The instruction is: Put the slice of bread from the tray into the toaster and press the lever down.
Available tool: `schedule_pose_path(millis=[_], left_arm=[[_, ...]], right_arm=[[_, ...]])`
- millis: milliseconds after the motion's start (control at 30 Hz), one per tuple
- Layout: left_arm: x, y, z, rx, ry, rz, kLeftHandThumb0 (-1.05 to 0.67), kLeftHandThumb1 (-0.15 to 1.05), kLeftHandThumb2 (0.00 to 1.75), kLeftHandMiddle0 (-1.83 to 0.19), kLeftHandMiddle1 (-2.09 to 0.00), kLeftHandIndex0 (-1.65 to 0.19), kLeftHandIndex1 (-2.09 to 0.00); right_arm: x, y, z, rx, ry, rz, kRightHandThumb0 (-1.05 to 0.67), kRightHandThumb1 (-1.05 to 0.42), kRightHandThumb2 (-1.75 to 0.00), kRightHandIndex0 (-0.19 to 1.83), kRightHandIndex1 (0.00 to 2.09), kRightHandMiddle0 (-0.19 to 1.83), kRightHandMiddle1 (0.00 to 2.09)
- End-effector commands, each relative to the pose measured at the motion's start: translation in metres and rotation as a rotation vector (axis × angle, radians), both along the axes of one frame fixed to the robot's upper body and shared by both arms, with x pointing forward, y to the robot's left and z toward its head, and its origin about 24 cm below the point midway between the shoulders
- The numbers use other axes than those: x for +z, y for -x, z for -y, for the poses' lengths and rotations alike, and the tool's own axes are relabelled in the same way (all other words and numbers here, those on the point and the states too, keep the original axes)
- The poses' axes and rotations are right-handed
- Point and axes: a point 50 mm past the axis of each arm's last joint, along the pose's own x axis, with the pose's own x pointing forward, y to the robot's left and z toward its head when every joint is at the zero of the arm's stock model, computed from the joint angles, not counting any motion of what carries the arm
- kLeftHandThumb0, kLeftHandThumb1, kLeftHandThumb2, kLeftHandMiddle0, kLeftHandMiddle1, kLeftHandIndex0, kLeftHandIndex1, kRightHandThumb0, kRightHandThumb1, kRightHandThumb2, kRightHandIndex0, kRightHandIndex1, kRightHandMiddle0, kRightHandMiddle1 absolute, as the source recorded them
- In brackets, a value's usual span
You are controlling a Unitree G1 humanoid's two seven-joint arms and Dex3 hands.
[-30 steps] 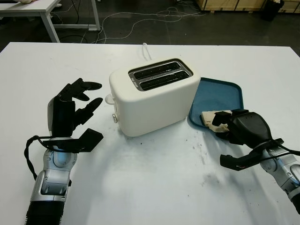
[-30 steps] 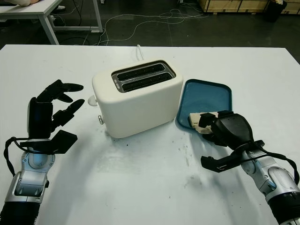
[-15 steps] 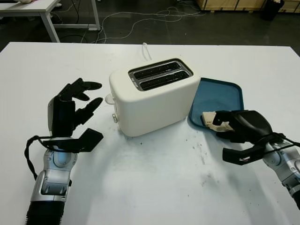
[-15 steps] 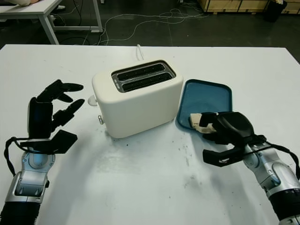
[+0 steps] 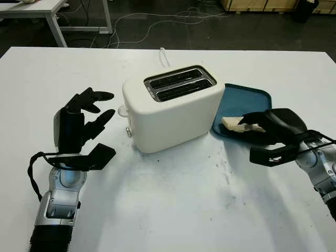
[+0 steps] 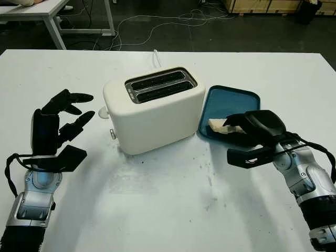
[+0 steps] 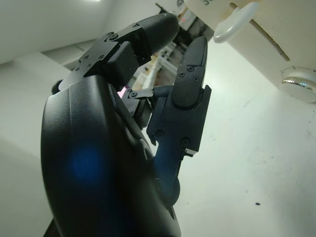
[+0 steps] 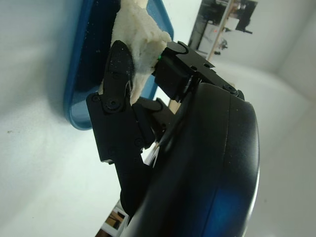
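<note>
A white two-slot toaster [image 5: 173, 107] stands mid-table, both slots [image 5: 179, 83] empty, its white lever knob [image 7: 233, 28] and a chrome dial [image 5: 128, 133] on its left end. To its right lies a blue tray [image 5: 251, 101]. My right hand [image 5: 265, 130] is shut on the pale slice of bread [image 5: 234, 124], holding it lifted just over the tray's near-left part; the bread [image 8: 137, 37] sits between the black fingers. My left hand [image 5: 86, 118] is open, raised upright left of the toaster, holding nothing.
The white table [image 5: 168, 210] has a few dark specks in front of the toaster. A white power cord [image 5: 164, 55] runs from behind the toaster off the far edge. Beyond the table are a dark floor with cables and another table's legs [image 5: 55, 23].
My right hand has lifted the bread up off the tray, turning its wrist and moving slightly away from me. The left hand has stayed where it was.
</note>
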Motion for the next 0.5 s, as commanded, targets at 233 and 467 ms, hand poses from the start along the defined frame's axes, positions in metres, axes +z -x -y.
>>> schedule_pose_path(millis=[233,467], left_arm=[[0.001,0.001,-0.001,0.006,-0.006,0.010,-0.34,0.92,0.14,-0.51,-1.49,-0.67,-0.73],[0.002,0.001,-0.001,0.011,-0.009,0.013,-0.32,0.92,0.14,-0.51,-1.50,-0.67,-0.72]], right_arm=[[-0.003,-0.001,-0.003,0.012,0.013,-0.014,-0.24,-0.92,-0.48,0.79,1.46,0.81,1.03],[0.009,-0.003,-0.002,-0.001,0.055,0.127,-0.18,-0.92,-0.42,0.78,1.64,0.81,1.19]])
